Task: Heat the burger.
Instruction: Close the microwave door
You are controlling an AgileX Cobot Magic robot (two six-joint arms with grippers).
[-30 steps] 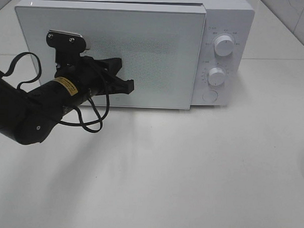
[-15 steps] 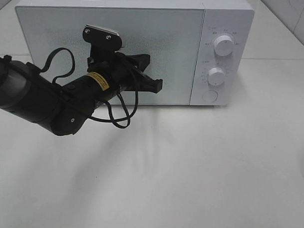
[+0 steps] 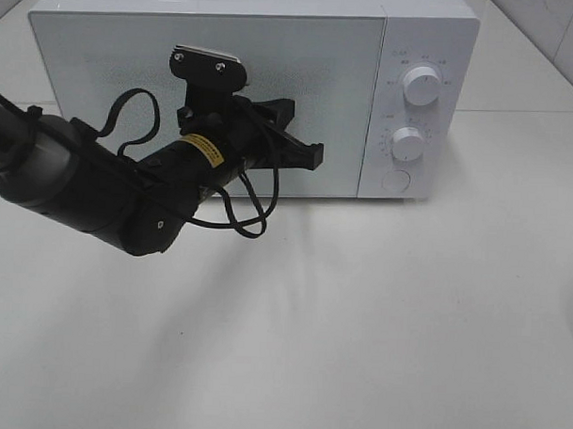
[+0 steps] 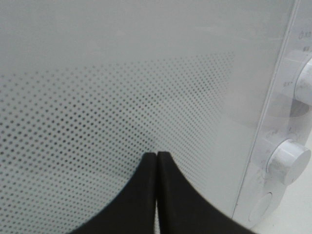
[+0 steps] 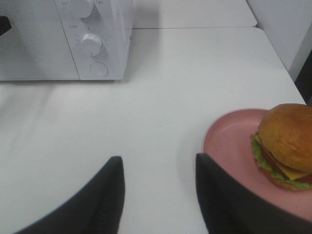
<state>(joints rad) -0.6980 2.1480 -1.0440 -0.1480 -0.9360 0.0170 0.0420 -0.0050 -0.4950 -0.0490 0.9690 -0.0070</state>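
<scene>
The burger (image 5: 285,144), with a tan-brown bun and green and dark filling, sits on a pink plate (image 5: 226,141) in the right wrist view only. My right gripper (image 5: 158,163) is open and empty above the table, beside the plate. The white microwave (image 3: 274,45) stands at the back with its door (image 3: 338,94) closed. My left gripper (image 3: 312,157) is shut and empty, with its tips close against the dotted door glass; its tips also show in the left wrist view (image 4: 157,155).
The microwave's control panel has an upper knob (image 3: 421,86), a lower knob (image 3: 408,143) and a round button (image 3: 396,181). A black cable (image 3: 240,208) loops under the left arm. White table (image 3: 377,321) spreads in front. The right arm is outside the exterior view.
The microwave door was slightly ajar a second ago and is now closed. My left gripper has moved to the right along the door, toward the control panel.
</scene>
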